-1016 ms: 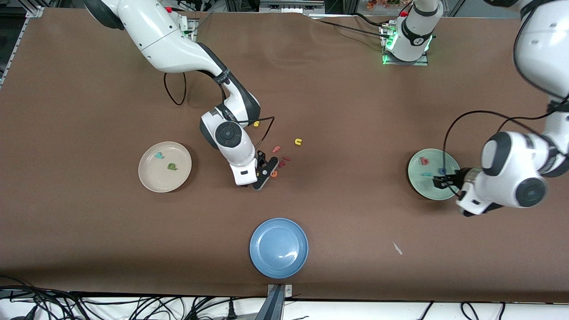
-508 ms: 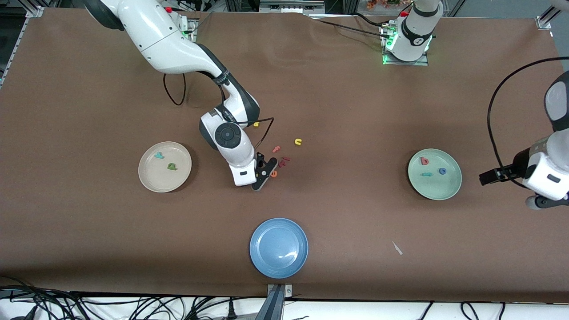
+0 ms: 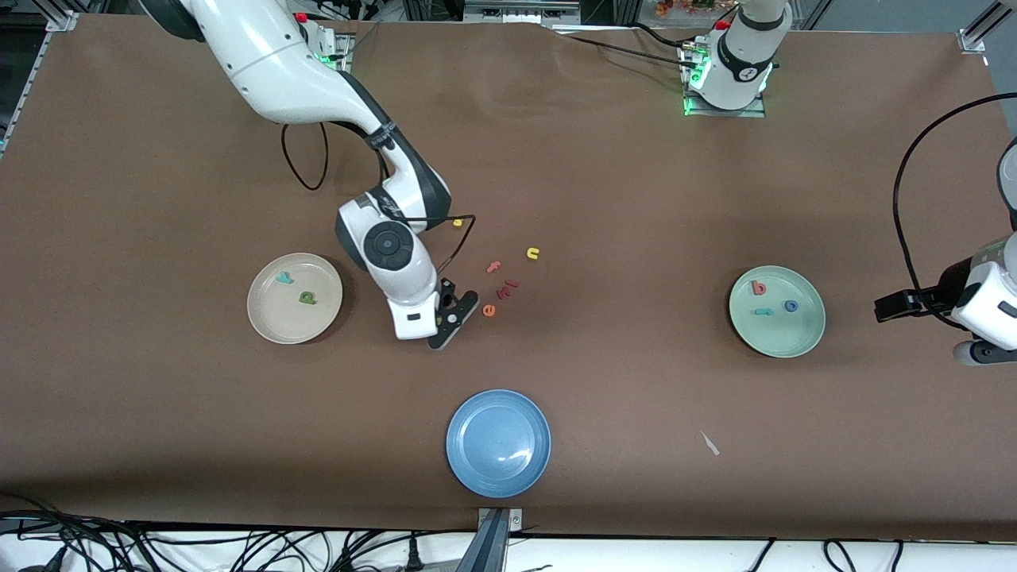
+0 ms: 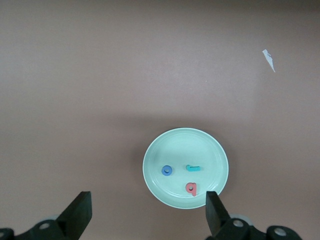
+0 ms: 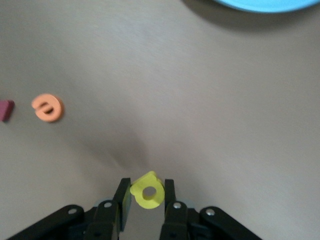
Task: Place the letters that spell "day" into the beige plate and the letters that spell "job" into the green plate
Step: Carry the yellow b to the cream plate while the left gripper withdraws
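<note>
1. Yellow a (image 5: 148,190) sits pinched between the closed fingers of the right gripper (image 3: 446,311), over bare table between the beige plate (image 3: 295,298) and the orange e (image 3: 489,311).
2. Beige plate holds the teal y (image 3: 283,278) and green d (image 3: 307,298).
3. Green plate (image 3: 777,311) holds the red b (image 3: 759,287), teal j (image 3: 762,311) and blue o (image 3: 790,305).
4. Left gripper (image 4: 147,216) hangs wide open and empty above the table, beside the green plate at the left arm's end.
5. Blue plate (image 3: 498,442) lies nearest the front camera.

You will find the table (image 3: 636,199) covered in matt brown cloth, slightly creased. The green plate (image 4: 217,150) looks smooth, faintly glossy. The yellow a (image 5: 148,190) appears soft, matt foam.
</note>
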Controlling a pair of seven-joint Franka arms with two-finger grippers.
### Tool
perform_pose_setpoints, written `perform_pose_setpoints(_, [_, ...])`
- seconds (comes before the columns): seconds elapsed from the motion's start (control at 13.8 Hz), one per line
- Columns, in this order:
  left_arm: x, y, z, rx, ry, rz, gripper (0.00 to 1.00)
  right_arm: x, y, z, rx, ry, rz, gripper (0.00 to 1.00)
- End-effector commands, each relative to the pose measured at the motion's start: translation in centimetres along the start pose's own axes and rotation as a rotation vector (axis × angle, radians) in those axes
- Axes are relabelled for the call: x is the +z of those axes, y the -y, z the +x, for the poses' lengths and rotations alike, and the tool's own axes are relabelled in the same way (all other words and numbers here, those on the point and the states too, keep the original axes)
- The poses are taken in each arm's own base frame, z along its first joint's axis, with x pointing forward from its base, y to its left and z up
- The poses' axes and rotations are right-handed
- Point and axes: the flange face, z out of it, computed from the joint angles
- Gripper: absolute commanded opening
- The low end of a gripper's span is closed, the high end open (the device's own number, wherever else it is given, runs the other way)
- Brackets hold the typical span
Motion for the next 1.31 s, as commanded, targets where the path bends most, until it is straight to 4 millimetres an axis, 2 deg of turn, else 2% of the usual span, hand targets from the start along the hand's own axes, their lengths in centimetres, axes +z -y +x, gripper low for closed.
perform_pose_setpoints(0.0, [-1.1,-0.3,-0.8,0.036,0.015,0.0,1.0,-3.3,-2.9,-3.3,0.055,0.089,-0.011,0.13])
perform_pose_setpoints(0.22, [-1.5,-1.0,-1.3,0.048,0.036,0.003,0.99,-4.3,-5.7,-10.1,0.113,0.15,-0.029,0.13])
perform_pose_setpoints(0.36, [-1.7,-1.6,-1.4,0.058,0.034,0.006,0.99,-3.2,-7.2,-14.6,0.154,0.165,-0.039,0.13])
perform_pose_setpoints(0.44, [-1.8,-2.6,-1.6,0.093,0.036,0.012,0.99,-2.4,-8.7,-16.8,0.179,0.164,-0.054,0.13])
perform_pose_setpoints(0.51, [-1.8,-2.4,-1.7,0.124,0.039,0.025,0.99,-1.4,-9.7,-18.4,0.193,0.178,-0.058,0.13])
perform_pose_setpoints(0.8, [-1.6,-2.3,-2.0,0.144,0.057,-0.053,0.98,2.3,-14.4,-22.8,0.248,0.171,-0.073,0.13])
perform_pose_setpoints(0.94, [-0.2,-2.9,-2.2,0.151,0.075,-0.046,0.99,3.3,-15.0,-23.5,0.253,0.168,-0.076,0.17])
perform_pose_setpoints(1.02, [-0.3,-2.6,-2.0,0.145,0.062,-0.053,0.99,3.1,-14.9,-23.2,0.254,0.165,-0.075,0.36])
perform_pose_setpoints(1.09, [-0.7,-2.4,-1.9,0.133,0.052,-0.087,0.99,2.5,-15.0,-22.9,0.252,0.156,-0.08,0.6])
perform_pose_setpoints(1.16, [-0.9,-2.1,-1.8,0.119,0.048,-0.121,0.99,2.1,-15.1,-22.9,0.252,0.159,-0.077,0.69])
perform_pose_setpoints(1.23, [-0.9,-1.9,-1.8,0.115,0.046,-0.126,0.99,1.9,-14.8,-22.9,0.257,0.172,-0.066,0.71])
